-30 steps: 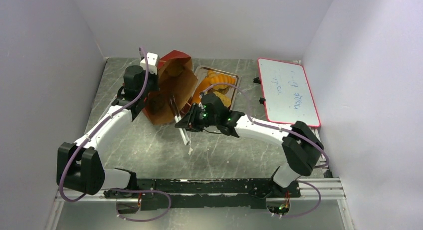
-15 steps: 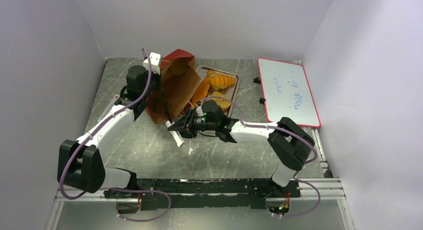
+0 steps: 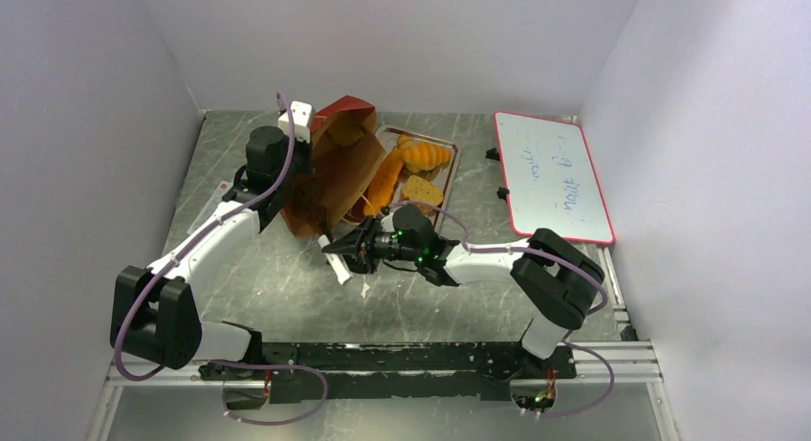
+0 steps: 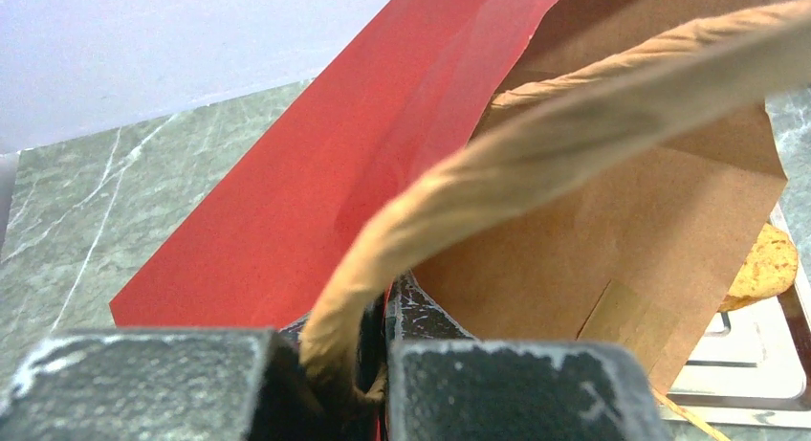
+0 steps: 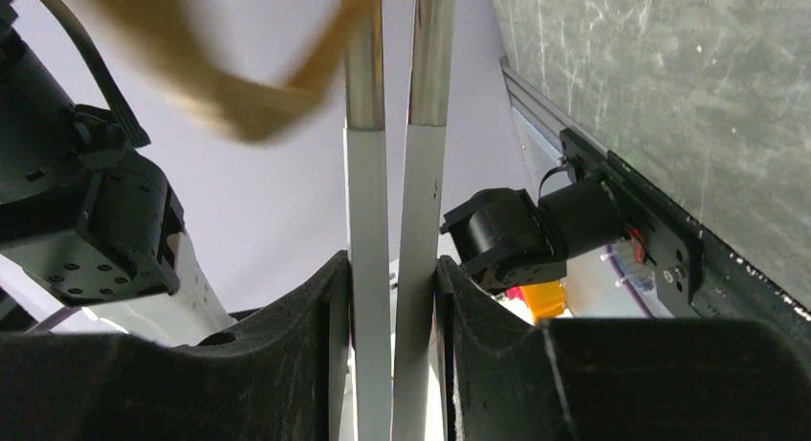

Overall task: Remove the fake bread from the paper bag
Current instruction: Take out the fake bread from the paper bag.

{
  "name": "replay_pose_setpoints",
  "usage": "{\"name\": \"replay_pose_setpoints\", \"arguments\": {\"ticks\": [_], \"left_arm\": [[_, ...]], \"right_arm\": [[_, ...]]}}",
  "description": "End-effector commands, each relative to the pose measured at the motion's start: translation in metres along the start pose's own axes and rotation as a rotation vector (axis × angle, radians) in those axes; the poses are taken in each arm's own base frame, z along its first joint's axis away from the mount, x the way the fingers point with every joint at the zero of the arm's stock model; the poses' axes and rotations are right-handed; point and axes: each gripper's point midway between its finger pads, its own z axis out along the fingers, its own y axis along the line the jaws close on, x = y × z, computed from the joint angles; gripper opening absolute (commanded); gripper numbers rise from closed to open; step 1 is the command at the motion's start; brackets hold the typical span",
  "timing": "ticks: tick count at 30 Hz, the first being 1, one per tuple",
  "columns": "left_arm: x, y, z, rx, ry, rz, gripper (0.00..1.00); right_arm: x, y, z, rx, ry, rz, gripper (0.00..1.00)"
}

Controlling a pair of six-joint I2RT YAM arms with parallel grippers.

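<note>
The rust-red paper bag [image 3: 330, 173] lies tilted with its brown mouth toward the silver tray [image 3: 450, 165]. My left gripper [image 4: 383, 369] is shut on the bag's rim by its tan cord handle [image 4: 536, 140], seen from above as the left gripper [image 3: 302, 169]. One piece of fake bread [image 3: 346, 133] shows inside the bag. A ridged piece [image 3: 424, 154], a long loaf [image 3: 383, 180] and a flat piece [image 3: 422, 190] lie in the tray. My right gripper [image 3: 358, 253] is shut on white-and-silver tongs [image 5: 397, 221], which point toward the bag's mouth.
A red-framed whiteboard [image 3: 555, 176] lies at the right. White walls close in the grey marbled table [image 3: 287, 288] on three sides. The tongs [image 3: 336, 262] hang well above the table in front of the bag.
My right arm has drawn back from the tray toward the near left, carrying the tongs. The long loaf now shows at the tray's left edge. The left gripper keeps its hold on the bag.
</note>
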Motion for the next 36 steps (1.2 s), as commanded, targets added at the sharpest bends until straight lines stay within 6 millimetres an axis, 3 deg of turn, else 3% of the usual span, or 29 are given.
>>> {"name": "replay_pose_setpoints", "arguments": {"ticks": [1, 14, 31, 36], "left_arm": [[-0.019, 0.0, 0.005, -0.024, -0.071, 0.004, 0.07], [-0.016, -0.009, 0.009, -0.035, -0.074, -0.001, 0.07], [-0.015, -0.013, 0.008, -0.058, -0.07, 0.008, 0.07], [-0.018, -0.017, 0.005, -0.048, -0.079, 0.002, 0.07]], "right_arm": [[0.016, 0.024, -0.003, -0.101, 0.022, 0.041, 0.36], [0.008, 0.01, 0.011, -0.117, 0.018, 0.103, 0.38], [0.007, 0.003, -0.001, -0.049, -0.02, 0.099, 0.38], [0.001, -0.004, 0.003, -0.037, -0.017, 0.105, 0.39]]}}
